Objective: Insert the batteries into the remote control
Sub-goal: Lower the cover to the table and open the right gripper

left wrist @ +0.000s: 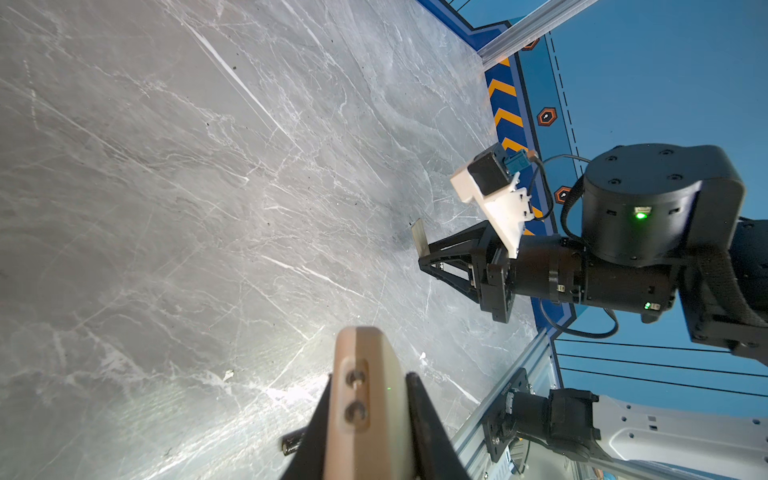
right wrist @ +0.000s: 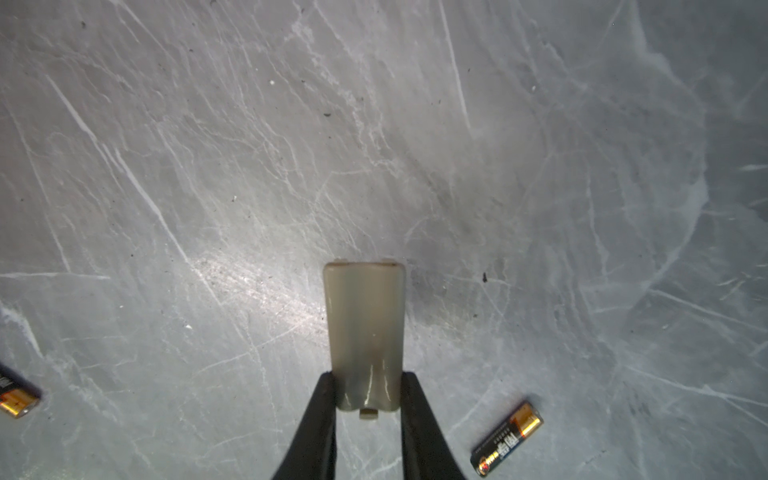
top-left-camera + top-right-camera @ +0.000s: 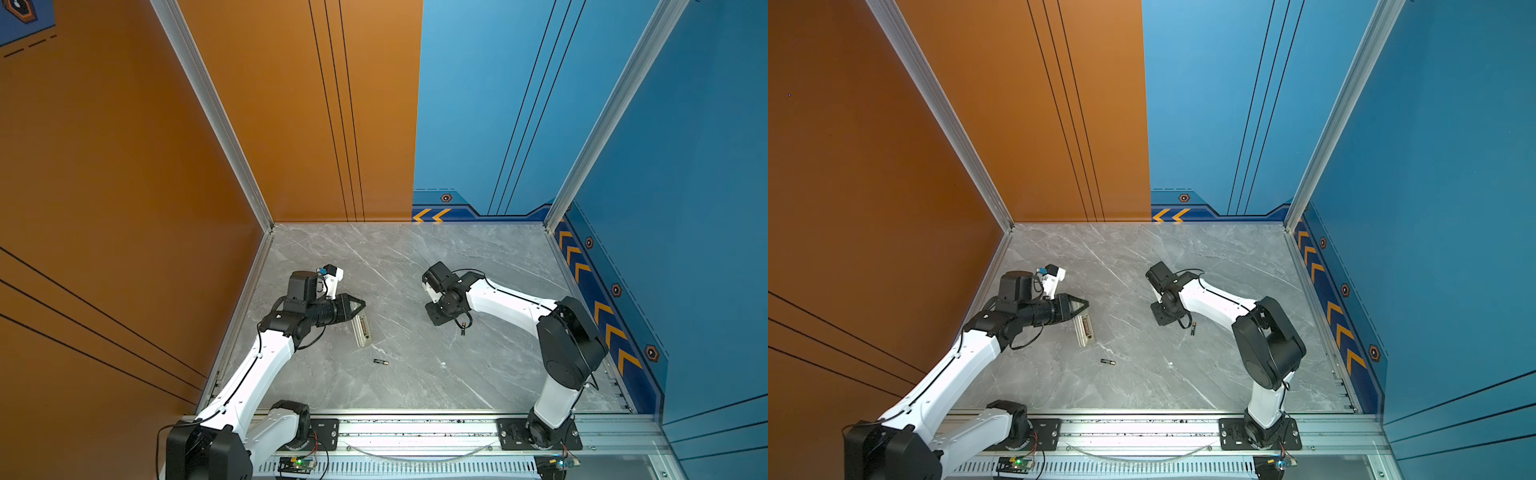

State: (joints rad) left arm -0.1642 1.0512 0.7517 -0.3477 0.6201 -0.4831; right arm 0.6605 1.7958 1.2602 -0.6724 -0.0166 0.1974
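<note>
We look down on the grey marble table (image 3: 415, 257), where the left arm (image 3: 266, 353) reaches in from the front left and the right arm (image 3: 507, 303) from the front right. The left gripper (image 3: 359, 306) has its jaws clamped on one end of the remote control (image 3: 363, 331), which sits left of the table's middle, its free end pointing toward the front edge. The right gripper (image 2: 368, 384), right of the middle, pinches a small beige cover panel (image 2: 363, 324) by its side edges. Both batteries lie loose on the marble: one battery (image 3: 380, 362) near the remote's free end but apart from it, the other battery (image 3: 462, 331) just beside the right gripper.
</note>
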